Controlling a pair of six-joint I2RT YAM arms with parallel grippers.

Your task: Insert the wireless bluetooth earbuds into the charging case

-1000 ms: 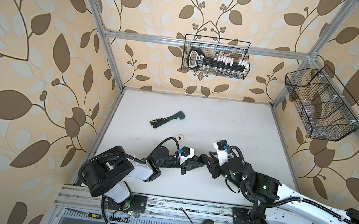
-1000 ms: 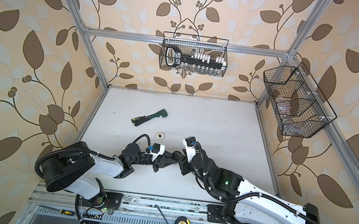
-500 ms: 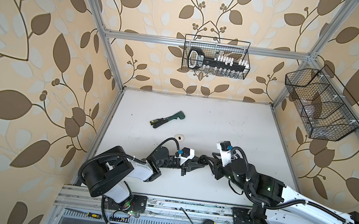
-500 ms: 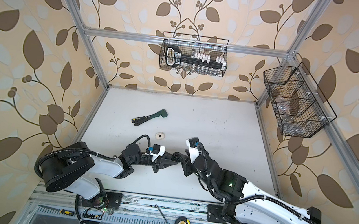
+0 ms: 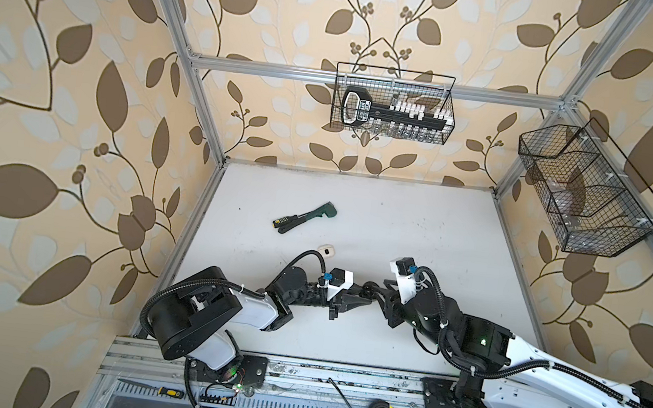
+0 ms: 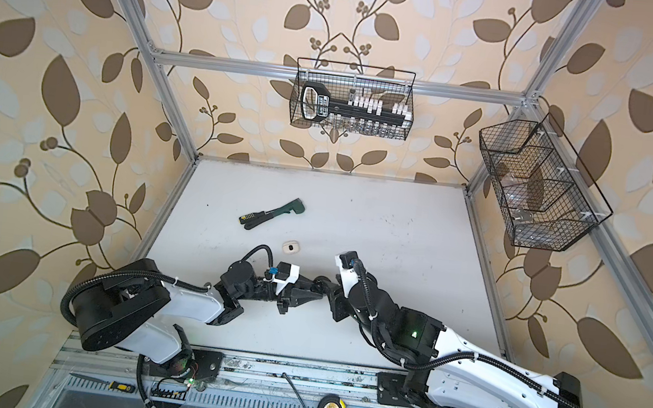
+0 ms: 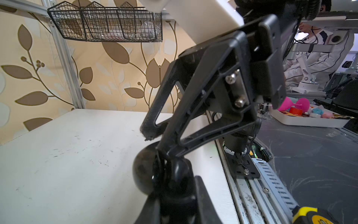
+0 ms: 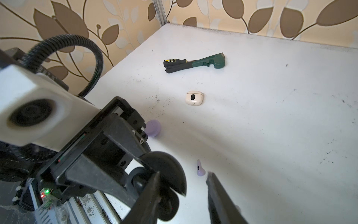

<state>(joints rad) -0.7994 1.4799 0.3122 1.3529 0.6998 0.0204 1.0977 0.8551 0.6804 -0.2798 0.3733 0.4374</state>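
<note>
Slippage looks possible at the frame's lower centre: left gripper [image 5: 364, 298] pinches the black charging case [image 5: 369, 288] while the part-open right gripper [image 7: 155, 142] crowds it.

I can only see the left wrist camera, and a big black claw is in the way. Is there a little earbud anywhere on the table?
Observer: Yes. A lilac earbud lies on the table, close to the right gripper, whose jaws are open.
Child: Is its box somewhere too?
Observer: A lilac case sits on the table, though the right wrist view shows only part of it.
Child: Are there any more boxes?
Observer: A white case lies shut farther back on the table, and both top views show it as well.
</note>
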